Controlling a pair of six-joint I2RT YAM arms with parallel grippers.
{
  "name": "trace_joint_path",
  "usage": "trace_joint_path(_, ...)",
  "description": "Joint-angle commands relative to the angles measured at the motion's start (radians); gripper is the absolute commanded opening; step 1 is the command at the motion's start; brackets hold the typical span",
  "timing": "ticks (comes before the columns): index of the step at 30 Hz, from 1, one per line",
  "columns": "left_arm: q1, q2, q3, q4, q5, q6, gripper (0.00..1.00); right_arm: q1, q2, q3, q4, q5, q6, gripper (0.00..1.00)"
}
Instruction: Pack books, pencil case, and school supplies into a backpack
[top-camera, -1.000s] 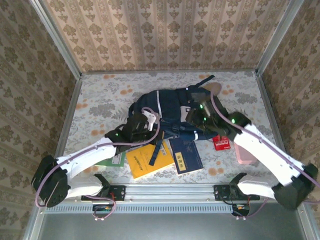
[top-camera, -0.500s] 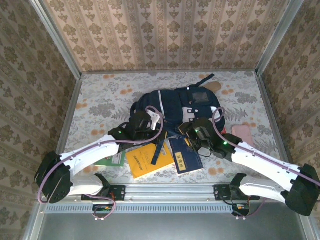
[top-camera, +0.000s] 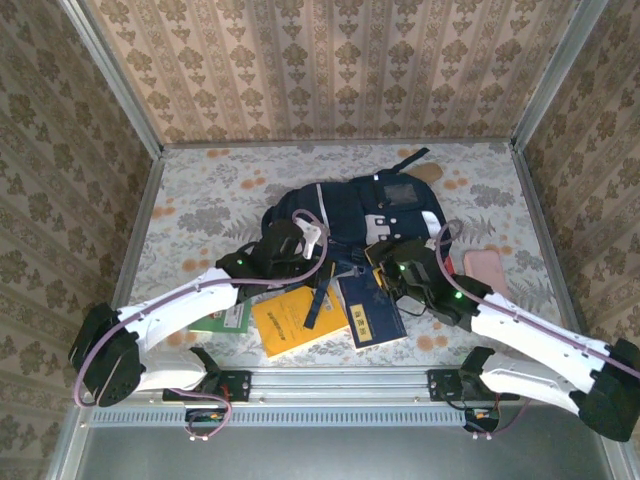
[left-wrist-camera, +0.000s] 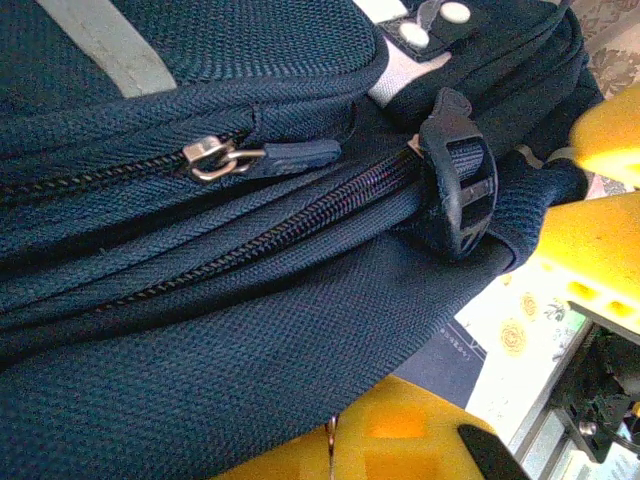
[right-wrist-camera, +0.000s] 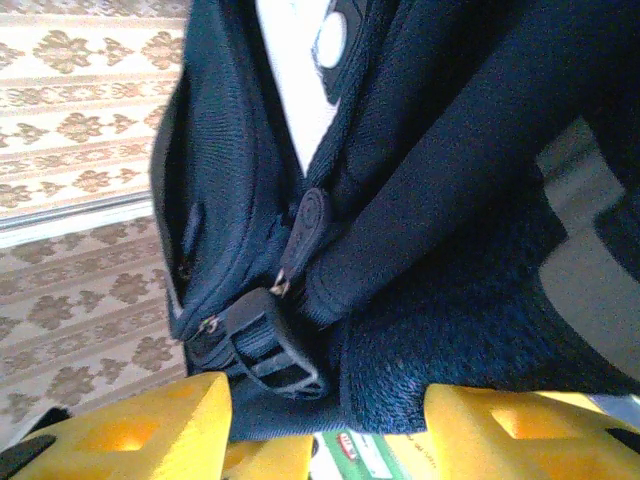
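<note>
**A:** Backpack (top-camera: 350, 205): where from the hands?

**B:** Just ahead of both. Left hand (top-camera: 292, 245) clamps its near edge. Right hand (right-wrist-camera: 325, 430), fingers apart, is nearer the navy book (top-camera: 372, 318) just behind it, long axis toward the backpack.

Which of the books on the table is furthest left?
The green-and-white book, half hidden under the left arm; the orange-yellow book and navy book lie to its right.
</note>
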Motion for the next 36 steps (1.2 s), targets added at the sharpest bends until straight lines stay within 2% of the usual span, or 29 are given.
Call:
trace_joint_path(1,-0.01,-0.002,0.082,0.056,0.017,0.016,0.0,-0.004,-0.064,-0.034,-0.037,0.02,0.043,0.56)
trace_joint_path(6,-0.009,0.018,0.113,0.063,0.037,0.008,0.0,0.009,-0.081,-0.107,0.029,0.01,0.107,0.56)
trace_joint_path(12,-0.018,0.021,0.11,0.079,0.051,0.003,0.0,-0.007,-0.016,-0.138,0.176,0.047,0.074,0.58)
trace_joint_path(17,-0.025,0.017,0.096,0.069,0.051,0.005,0.0,-0.059,0.011,-0.164,0.299,0.09,-0.024,0.48)
trace_joint_path(20,-0.026,0.006,0.084,0.068,0.056,0.003,0.0,-0.087,0.02,-0.164,0.309,0.088,-0.043,0.41)
trace_joint_path(21,-0.027,0.001,0.082,0.066,0.059,0.005,0.0,-0.093,0.024,-0.163,0.314,0.086,-0.05,0.36)
trace_joint_path(25,-0.028,-0.007,0.086,0.024,0.04,0.024,0.0,-0.121,0.04,-0.148,0.324,0.062,-0.08,0.0)
trace_joint_path(30,-0.016,-0.009,0.103,-0.084,-0.026,0.064,0.0,-0.172,0.005,-0.129,0.255,0.036,-0.102,0.0)
trace_joint_path(36,0.033,-0.014,0.068,-0.11,-0.037,0.047,0.0,-0.24,-0.023,-0.132,0.223,-0.025,-0.114,0.0)
